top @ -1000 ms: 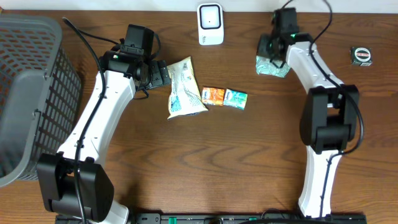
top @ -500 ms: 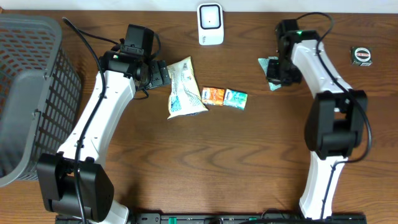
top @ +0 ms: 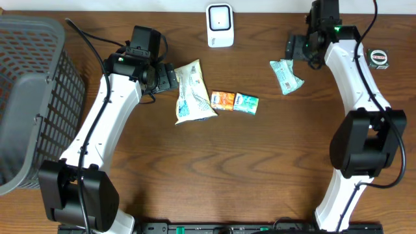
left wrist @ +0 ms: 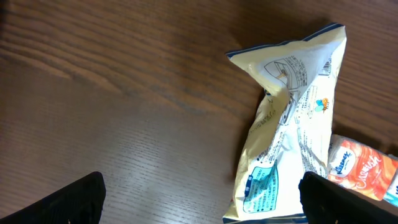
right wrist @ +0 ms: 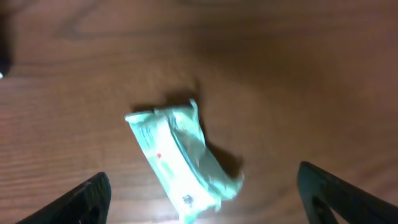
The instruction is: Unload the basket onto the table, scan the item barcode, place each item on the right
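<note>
Both claws wide open, nothing held; green pack [top: 286,76] lies loose on the bench [top: 195,169].

L to R: grey basket [top: 26,97] at far left edge. Your left claw [top: 169,78] gapes wide, empty, just beside the cream snack bag [top: 190,91]. Orange packet [top: 223,99] & teal packet [top: 246,103] sit side by side right of the bag. White scanner [top: 220,25] at back centre. Green pack lies tilted right of the scanner, apart from it. Your right claw [top: 296,51] hangs near the pack w/ fingers spread wide, not touching it. Tape measure [top: 377,58] far right.
</note>
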